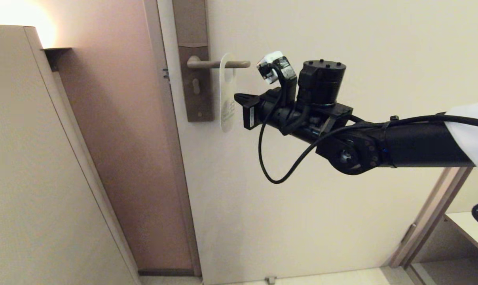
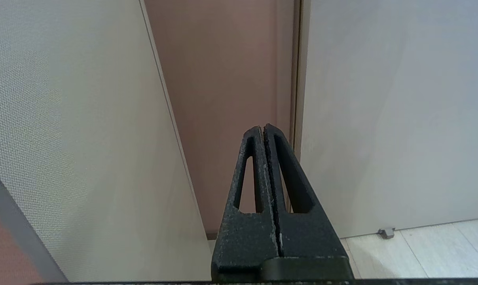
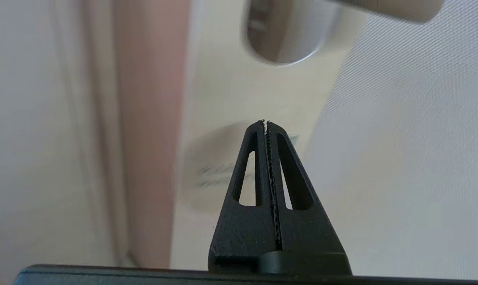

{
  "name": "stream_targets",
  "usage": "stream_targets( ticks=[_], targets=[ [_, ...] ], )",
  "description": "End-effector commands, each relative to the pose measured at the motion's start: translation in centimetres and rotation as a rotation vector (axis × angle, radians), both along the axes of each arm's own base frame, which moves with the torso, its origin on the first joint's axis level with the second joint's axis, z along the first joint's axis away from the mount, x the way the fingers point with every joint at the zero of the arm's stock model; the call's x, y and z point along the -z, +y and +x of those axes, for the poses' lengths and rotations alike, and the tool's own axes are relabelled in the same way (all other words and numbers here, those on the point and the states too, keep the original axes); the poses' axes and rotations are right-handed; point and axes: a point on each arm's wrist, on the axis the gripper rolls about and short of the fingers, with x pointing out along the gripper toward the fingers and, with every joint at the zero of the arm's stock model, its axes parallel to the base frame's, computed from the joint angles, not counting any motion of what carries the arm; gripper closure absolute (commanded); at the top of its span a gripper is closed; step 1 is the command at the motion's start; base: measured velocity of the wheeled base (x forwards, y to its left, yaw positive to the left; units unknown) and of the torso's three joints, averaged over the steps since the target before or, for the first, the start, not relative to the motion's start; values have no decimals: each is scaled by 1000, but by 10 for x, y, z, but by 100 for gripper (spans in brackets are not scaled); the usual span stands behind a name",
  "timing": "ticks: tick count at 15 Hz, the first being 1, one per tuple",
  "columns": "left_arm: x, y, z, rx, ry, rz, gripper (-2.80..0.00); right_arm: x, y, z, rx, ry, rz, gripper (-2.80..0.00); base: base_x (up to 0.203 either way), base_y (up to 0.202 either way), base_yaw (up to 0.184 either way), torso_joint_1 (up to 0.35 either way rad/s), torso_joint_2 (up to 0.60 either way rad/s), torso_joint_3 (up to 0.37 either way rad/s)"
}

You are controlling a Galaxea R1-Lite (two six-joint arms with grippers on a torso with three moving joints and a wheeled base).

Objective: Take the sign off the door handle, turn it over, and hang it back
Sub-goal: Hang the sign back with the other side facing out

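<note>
The sign point(image 1: 226, 99) hangs on the door handle point(image 1: 219, 63), its white face with teal text showing, at a slant in the head view. The handle sticks out from the brown backplate point(image 1: 195, 85). My right gripper point(image 1: 238, 97) is shut and empty, its tip just right of the sign's lower half, touching or nearly so. In the right wrist view the shut gripper point(image 3: 266, 122) points at the blurred sign point(image 3: 219, 174), with the handle point(image 3: 385, 6) above. My left gripper point(image 2: 262, 127) is shut and empty, low down, facing the pinkish strip left of the door.
The cream door point(image 1: 322, 198) fills the middle. The brown frame point(image 1: 144, 158) and a beige wall panel point(image 1: 33, 158) lie to the left. A door stop point(image 2: 386, 232) sits on the floor. A shelf point(image 1: 468, 229) stands at the lower right.
</note>
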Motion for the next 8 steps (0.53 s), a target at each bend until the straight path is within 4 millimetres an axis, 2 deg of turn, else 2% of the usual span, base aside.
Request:
stream_targets(
  ticks=[1,4,8],
  targets=[
    [0,0,0,-1,2,1,0,15,10,13,0,7,-6,0,0,0,0,0,0,0],
    [0,0,0,-1,2,1,0,22,18,22,0,-1,0,0,0,0,0,0,0,0],
    [0,0,0,-1,2,1,0,29,31,22,4,-13,11,0,0,0,0,0,0,0]
  ],
)
